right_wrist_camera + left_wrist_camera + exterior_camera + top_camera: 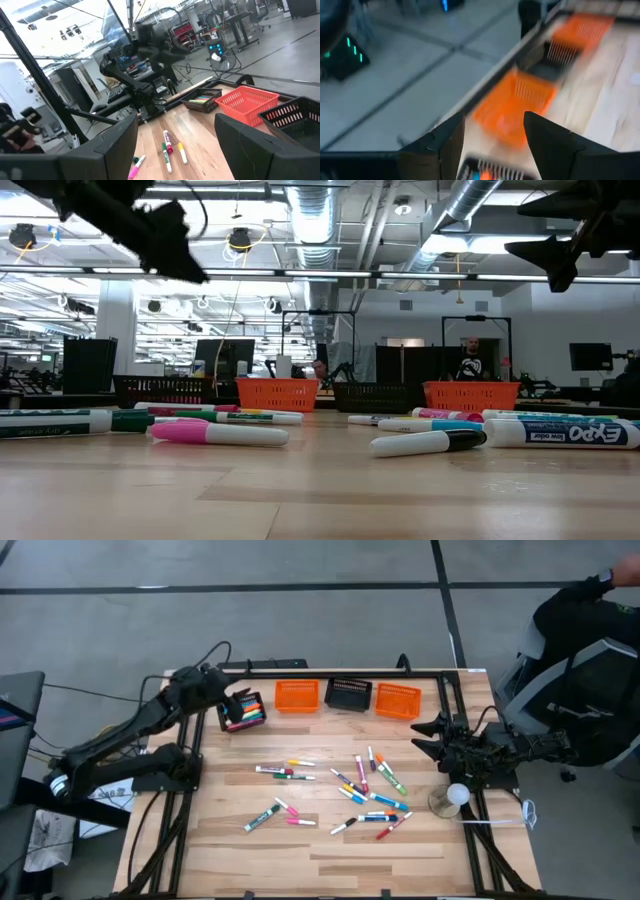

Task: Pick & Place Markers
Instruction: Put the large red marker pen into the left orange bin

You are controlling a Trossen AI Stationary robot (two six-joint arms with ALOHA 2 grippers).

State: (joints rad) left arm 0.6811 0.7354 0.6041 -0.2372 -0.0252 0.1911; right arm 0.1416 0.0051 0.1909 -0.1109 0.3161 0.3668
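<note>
Many coloured markers [345, 790] lie flat and scattered on the wooden table [320, 860]; the low view shows them close up [210, 432]. More markers lie in a black basket [243, 710] at the far left. My left gripper [230, 698] hangs above that basket, open and holding nothing; its wrist view [495, 145] looks along the row of baskets. My right gripper [425, 735] waits open at the table's right edge, level and raised [175, 145].
Along the far edge stand an orange basket [297, 696], a black basket [348, 694] and another orange basket [398, 700]. A white ball on a round stand [452, 798] sits at the right edge. A person [585, 630] sits beyond the far right corner.
</note>
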